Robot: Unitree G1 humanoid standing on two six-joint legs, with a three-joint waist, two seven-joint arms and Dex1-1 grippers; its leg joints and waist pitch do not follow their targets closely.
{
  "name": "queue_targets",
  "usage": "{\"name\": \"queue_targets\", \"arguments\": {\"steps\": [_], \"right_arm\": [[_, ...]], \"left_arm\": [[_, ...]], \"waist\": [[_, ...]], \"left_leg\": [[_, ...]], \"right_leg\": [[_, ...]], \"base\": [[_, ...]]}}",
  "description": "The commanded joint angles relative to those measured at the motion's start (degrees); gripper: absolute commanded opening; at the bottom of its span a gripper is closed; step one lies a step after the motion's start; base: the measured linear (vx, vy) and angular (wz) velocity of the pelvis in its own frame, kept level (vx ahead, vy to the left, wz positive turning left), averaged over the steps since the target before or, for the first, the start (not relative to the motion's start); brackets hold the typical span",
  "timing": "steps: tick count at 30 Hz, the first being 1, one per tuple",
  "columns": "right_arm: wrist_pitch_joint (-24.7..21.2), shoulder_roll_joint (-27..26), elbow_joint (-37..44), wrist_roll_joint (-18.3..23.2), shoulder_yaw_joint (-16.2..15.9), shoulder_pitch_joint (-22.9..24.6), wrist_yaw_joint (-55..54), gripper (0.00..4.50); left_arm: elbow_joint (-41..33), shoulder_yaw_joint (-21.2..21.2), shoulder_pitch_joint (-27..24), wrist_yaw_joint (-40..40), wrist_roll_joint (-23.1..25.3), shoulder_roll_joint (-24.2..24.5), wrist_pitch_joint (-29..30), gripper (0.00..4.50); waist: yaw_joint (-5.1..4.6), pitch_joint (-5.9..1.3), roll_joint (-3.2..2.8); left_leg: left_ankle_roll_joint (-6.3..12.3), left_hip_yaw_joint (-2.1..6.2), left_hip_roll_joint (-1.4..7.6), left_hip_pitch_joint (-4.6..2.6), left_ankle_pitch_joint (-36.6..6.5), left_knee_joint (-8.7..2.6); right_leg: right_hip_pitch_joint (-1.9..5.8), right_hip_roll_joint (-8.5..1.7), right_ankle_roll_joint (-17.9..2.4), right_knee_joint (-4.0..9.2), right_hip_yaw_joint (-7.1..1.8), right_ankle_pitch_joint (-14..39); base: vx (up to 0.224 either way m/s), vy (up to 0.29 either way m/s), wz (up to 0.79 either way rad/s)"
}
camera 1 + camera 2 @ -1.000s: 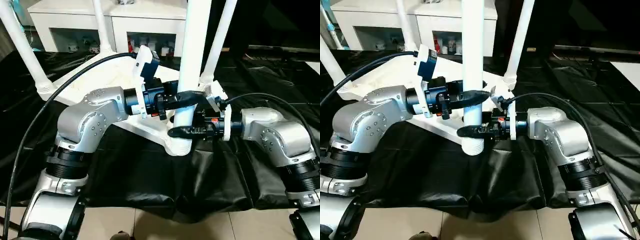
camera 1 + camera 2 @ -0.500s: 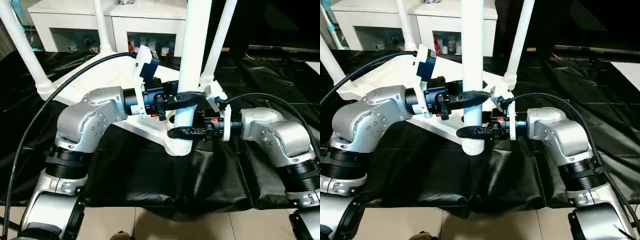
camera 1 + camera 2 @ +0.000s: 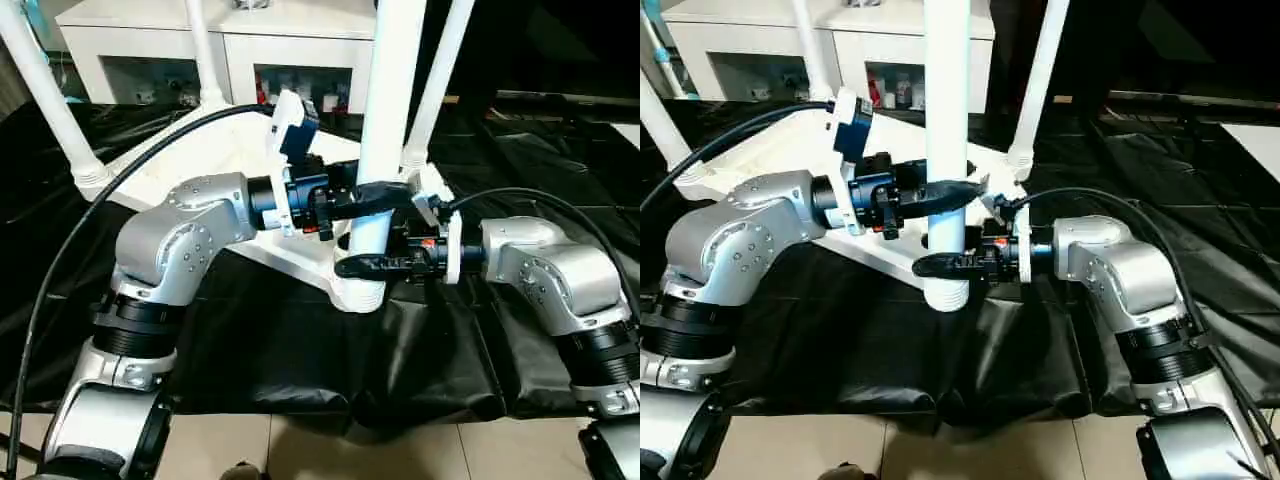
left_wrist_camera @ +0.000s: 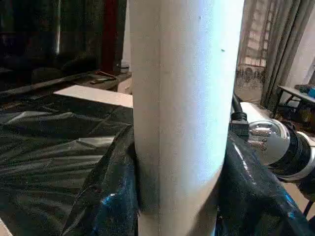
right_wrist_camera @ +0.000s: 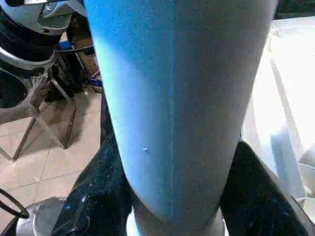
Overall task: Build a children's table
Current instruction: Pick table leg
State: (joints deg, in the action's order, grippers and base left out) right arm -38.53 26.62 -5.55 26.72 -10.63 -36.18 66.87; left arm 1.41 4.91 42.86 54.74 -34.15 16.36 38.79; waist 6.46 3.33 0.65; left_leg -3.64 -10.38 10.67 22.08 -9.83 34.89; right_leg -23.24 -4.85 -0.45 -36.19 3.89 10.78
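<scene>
The children's table lies upside down on black cloth, its white top (image 3: pixel 195 150) facing down. Three white legs (image 3: pixel 45 100) stand in the left, back and right corner sockets. A fourth leg (image 3: pixel 393 90) is held upright above the near corner. My left gripper (image 3: pixel 378 196) reaches in from the left and is shut on this leg. Just below it, my right gripper (image 3: pixel 366 264) comes from the right and is shut on the same leg. In the wrist views the leg (image 4: pixel 182 123) (image 5: pixel 182 98) sits between black fingers (image 4: pixel 110 196) (image 5: pixel 96 206) pressed to both its sides.
A white cabinet (image 3: pixel 250 40) with glass doors stands behind the cloth-draped table (image 3: pixel 300 350). A black cable (image 3: pixel 55 280) loops from my left arm. Tiled floor (image 3: pixel 400 455) lies at the near edge.
My right gripper's fingers have drawn in slightly around the near leg. The left gripper and the leg stay where they were.
</scene>
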Motion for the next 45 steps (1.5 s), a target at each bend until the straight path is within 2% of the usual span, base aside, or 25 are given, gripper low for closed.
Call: {"name": "queue_targets", "arguments": {"steps": [1, 4, 5, 6, 8, 13, 14, 16, 17, 20, 25, 26, 30, 31, 34, 36, 41, 45], "right_arm": [[-0.6, 0.3, 0.7, 0.6, 0.4, 0.4, 0.2, 1.91], [-0.5, 0.3, 0.8, 0.6, 0.6, 0.5, 0.0, 1.91], [-0.5, 0.3, 0.8, 0.6, 0.6, 0.6, -0.1, 1.91], [-0.4, 0.3, 0.8, 0.6, 0.8, 0.7, -0.3, 1.91], [-0.3, 0.1, 1.0, 0.6, 1.5, 1.2, -1.3, 1.89], [-0.3, -0.2, 1.2, 0.9, 3.0, 1.8, -3.0, 1.88], [-0.4, -0.3, 1.4, 1.2, 3.5, 2.0, -3.5, 1.88], [-0.5, -0.4, 1.5, 1.3, 3.8, 2.2, -3.8, 1.88], [-0.2, -0.5, 1.7, 1.3, 4.5, 2.7, -5.0, 1.88], [0.9, -1.5, 0.9, 1.1, 6.1, 3.0, -8.0, 1.87], [1.6, -2.4, 0.1, 0.8, 6.9, 3.0, -9.9, 1.87], [2.0, -2.4, 0.4, 0.0, 6.6, 3.4, -10.3, 1.86], [2.0, -2.3, 1.0, -0.1, 6.1, 3.9, -10.4, 1.86], [2.0, -2.3, 1.0, -0.1, 6.1, 3.9, -10.4, 1.86], [2.0, -2.3, 1.1, -0.2, 5.9, 4.0, -10.4, 1.86], [2.2, -2.6, 1.0, -0.4, 5.7, 4.0, -10.6, 1.86], [2.5, -2.4, 0.4, -1.1, 5.3, 3.9, -10.8, 1.86], [2.6, -2.4, 0.4, -1.3, 5.1, 4.0, -10.8, 1.86]], "left_arm": [[-2.0, 0.2, 0.4, 0.1, 0.1, 0.4, -0.4, 1.85], [-0.7, -0.5, 0.8, -0.9, 0.2, 0.1, -0.1, 1.85], [-0.5, -0.6, 0.8, -0.9, 0.2, 0.1, -0.3, 2.41], [0.1, -1.2, 0.9, -0.8, -0.3, 0.0, -0.3, 2.55], [1.8, -2.2, 0.9, -0.8, -0.8, 0.3, 0.2, 2.58], [4.8, -3.5, 1.2, -0.9, -0.6, 1.0, -0.2, 3.04], [5.4, -3.8, 1.2, -0.8, -0.5, 1.1, -0.6, 3.15], [6.3, -4.2, 1.4, -1.4, 0.0, 1.0, -1.5, 3.34], [8.1, -4.9, 1.6, -1.5, 0.8, 0.8, -3.7, 3.41], [9.7, -6.0, 1.4, -0.2, 0.7, 0.9, -6.5, 3.41], [8.3, -6.8, 0.5, 2.6, -1.9, 0.5, -5.9, 3.41], [11.8, -6.8, 1.5, -0.1, 0.4, 0.7, -7.1, 3.41], [17.9, -6.9, 3.7, -5.5, 3.9, 0.3, -9.5, 3.41], [17.9, -6.9, 3.7, -5.5, 3.9, 0.3, -9.5, 3.41], [21.2, -4.9, 5.6, -11.6, 9.0, 0.1, -10.5, 3.41], [20.1, -3.9, 6.6, -14.6, 11.0, -1.5, -9.8, 3.41], [12.3, -3.1, 6.0, -11.1, 7.0, -2.9, -6.7, 3.41], [10.3, -2.6, 5.9, -9.5, 5.7, -3.0, -6.4, 3.41]], "waist": [[0.08, -4.57, 0.42], [0.05, -4.56, 0.37], [0.07, -4.58, 0.36], [0.06, -4.59, 0.36], [0.01, -4.51, 0.18], [-0.02, -4.64, -0.02], [0.07, -4.69, -0.24], [0.08, -4.71, -0.09], [0.09, -4.74, -0.27], [0.03, -4.72, -0.17], [0.01, -4.74, -0.27], [-0.04, -4.69, -0.19], [0.0, -4.6, -0.23], [0.06, -4.67, -0.21], [0.07, -4.74, -0.11], [0.12, -4.76, 0.06], [0.25, -4.68, 0.22], [-0.05, -4.47, 0.3]], "left_leg": [[2.18, 0.64, 2.11, -0.9, -6.1, -3.5], [2.13, 0.63, 2.08, -0.9, -6.3, -3.49], [2.12, 0.64, 2.08, -0.92, -6.4, -3.48], [2.12, 0.66, 2.1, -0.89, -6.2, -3.49], [2.16, 0.59, 1.96, -0.91, -6.6, -3.48], [1.61, 0.68, 2.0, -1.0, -6.9, -3.51], [1.49, 0.72, 2.01, -1.03, -7.0, -3.51], [1.45, 0.69, 1.98, -1.05, -7.1, -3.51], [1.43, 0.76, 1.98, -1.04, -6.9, -3.52], [1.13, 0.74, 1.99, -1.04, -7.5, -3.59], [1.09, 0.68, 1.98, -1.09, -7.2, -3.56], [1.27, 0.68, 2.0, -1.06, -7.3, -3.6], [0.87, 0.73, 1.94, -1.25, -9.2, -3.67], [0.74, 0.79, 2.0, -1.24, -8.9, -3.68], [0.95, 0.86, 2.11, -1.15, -8.1, -3.7], [1.16, 0.85, 2.13, -1.09, -7.6, -3.61], [2.0, 0.73, 2.16, -0.86, -6.3, -3.49], [1.83, 0.69, 1.97, -0.85, -8.1, -3.55]], "right_leg": [[3.49, -3.19, -13.4, 3.43, -2.55, 4.4], [3.51, -3.16, -13.6, 3.44, -2.54, 4.3], [3.52, -3.17, -13.5, 3.44, -2.53, 4.4], [3.54, -3.17, -13.5, 3.4, -2.53, 4.2], [3.46, -3.08, -13.4, 3.61, -2.54, 4.5], [3.48, -3.07, -13.5, 3.5, -2.5, 4.2], [3.53, -3.12, -13.7, 3.42, -2.51, 3.7], [3.53, -3.04, -13.7, 3.44, -2.49, 3.2], [3.56, -3.05, -13.8, 3.36, -2.47, 3.0], [3.59, -3.14, -13.5, 3.52, -2.47, 3.7], [3.54, -3.15, -14.0, 3.34, -2.46, 2.8], [3.5, -3.11, -14.1, 3.36, -2.45, 2.8], [3.49, -3.1, -12.4, 3.84, -2.49, 6.0], [3.55, -3.2, -12.3, 3.8, -2.49, 5.7], [3.57, -3.16, -12.5, 3.64, -2.48, 3.9], [3.69, -3.37, -12.6, 3.52, -2.49, 3.4], [3.68, -3.49, -14.5, 3.39, -2.47, 2.4], [3.64, -3.39, -13.1, 3.9, -2.44, 6.5]], "base": [[0.0, 0.0, 0.0], [0.0, 0.0, 0.0], [0.0, 0.0, 0.0], [0.0, 0.0, 0.0], [0.0, 0.0, 0.0], [0.0, 0.0, 0.0], [0.0, 0.0, 0.0], [0.0, 0.0, 0.0], [0.0, 0.0, 0.0], [0.0, 0.0, 0.0], [0.0, 0.0, 0.0], [0.0, 0.0, 0.0], [0.0, 0.0, 0.0], [0.0, 0.0, 0.0], [0.0, 0.0, 0.0], [0.0, 0.0, 0.0], [0.0, 0.0, 0.0], [0.0, 0.0, 0.0]]}}
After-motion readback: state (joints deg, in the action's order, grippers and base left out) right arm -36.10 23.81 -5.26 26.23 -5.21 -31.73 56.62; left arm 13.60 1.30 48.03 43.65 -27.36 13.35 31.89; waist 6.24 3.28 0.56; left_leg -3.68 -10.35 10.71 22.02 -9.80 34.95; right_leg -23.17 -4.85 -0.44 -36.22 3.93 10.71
